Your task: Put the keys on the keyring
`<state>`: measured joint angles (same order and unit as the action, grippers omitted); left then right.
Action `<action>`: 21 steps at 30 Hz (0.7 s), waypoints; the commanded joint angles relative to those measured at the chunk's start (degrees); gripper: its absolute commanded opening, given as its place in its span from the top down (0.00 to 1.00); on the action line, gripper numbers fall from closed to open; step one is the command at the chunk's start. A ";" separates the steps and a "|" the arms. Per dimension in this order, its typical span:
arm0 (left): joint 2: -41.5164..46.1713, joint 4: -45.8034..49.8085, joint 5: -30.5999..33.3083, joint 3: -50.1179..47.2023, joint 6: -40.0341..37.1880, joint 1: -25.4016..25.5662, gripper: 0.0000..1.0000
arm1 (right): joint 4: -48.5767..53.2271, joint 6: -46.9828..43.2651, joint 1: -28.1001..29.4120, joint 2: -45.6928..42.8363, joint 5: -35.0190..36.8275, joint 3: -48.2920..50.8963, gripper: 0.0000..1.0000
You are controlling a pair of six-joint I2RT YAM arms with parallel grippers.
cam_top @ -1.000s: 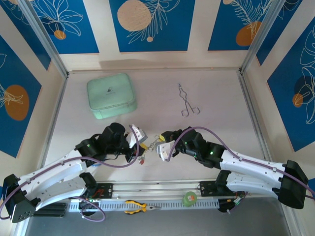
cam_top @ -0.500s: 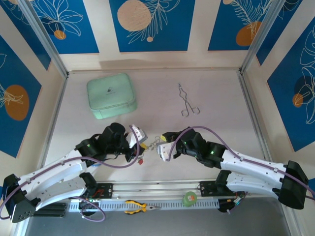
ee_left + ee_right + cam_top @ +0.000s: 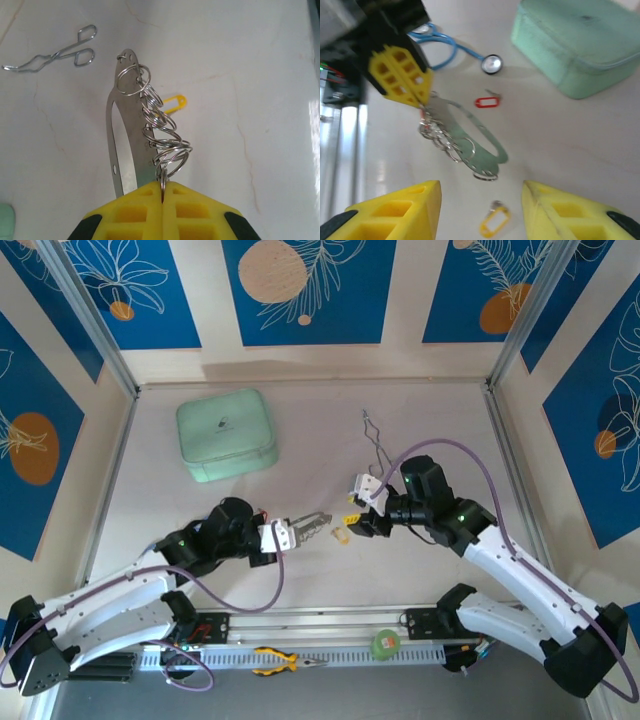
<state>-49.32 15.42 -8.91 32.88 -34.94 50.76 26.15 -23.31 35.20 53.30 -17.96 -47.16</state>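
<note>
The keyring (image 3: 140, 165), a flat grey metal oval with several wire split rings strung along one side, sticks out from my left gripper (image 3: 163, 187), whose yellow pads are shut on its near end. From above, the keyring (image 3: 312, 525) points right from the left gripper (image 3: 283, 534). A key with a yellow tag (image 3: 172, 104) lies on the table just past it. My right gripper (image 3: 480, 210) is open and hangs above that yellow-tagged key (image 3: 495, 220), a little back from the keyring's tip (image 3: 485, 159). A red-tagged key (image 3: 486, 102) lies beyond. The right gripper (image 3: 360, 508) holds nothing.
A mint green case (image 3: 227, 434) sits at the back left. Thin silver tongs (image 3: 378, 445) lie behind the right arm. A blue cord with a round metal disc (image 3: 491, 63) lies near the left arm. Yellow-handled pliers (image 3: 285, 661) rest on the front rail.
My right gripper has opened and drawn back up and to the right, away from the keyring. The left gripper has turned and now holds the keyring pointing right.
</note>
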 commanded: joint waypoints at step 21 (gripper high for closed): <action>2.66 -6.46 0.64 -6.16 -32.47 0.30 1.00 | 12.61 -19.31 7.99 22.38 -1.13 -11.60 0.58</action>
<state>-47.35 9.85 -7.77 26.59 -65.28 50.81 39.64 -38.17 41.60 76.95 -23.73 -59.11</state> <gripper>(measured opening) 0.040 0.422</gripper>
